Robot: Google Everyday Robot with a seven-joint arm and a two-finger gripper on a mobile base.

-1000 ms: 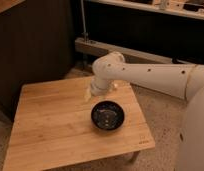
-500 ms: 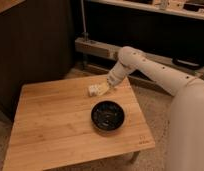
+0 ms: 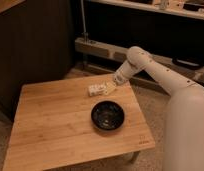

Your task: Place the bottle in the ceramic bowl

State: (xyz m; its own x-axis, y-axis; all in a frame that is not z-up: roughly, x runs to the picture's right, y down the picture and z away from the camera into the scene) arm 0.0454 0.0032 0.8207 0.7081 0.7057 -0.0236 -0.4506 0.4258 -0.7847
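Well above the far right of the wooden table with the gripper, on the end of 1 white arm reaching in from the right. Cannot tell whether open or clamped. Nor whether touching the right end of the bottle or not. Small and whitish there, lying on its side on the tabletop near the far edge, long axis roughly left to right. Not in the ceramic bowl. Found nearer the camera than the bottle and a little to the right, apart from it: round, shallow, glossy black, upright on the wood, faint light flecks inside. Beyond the table, a pale low ledge along a dark wall. Speckled floor to the right, and the bulky white robot body filling the lower right corner
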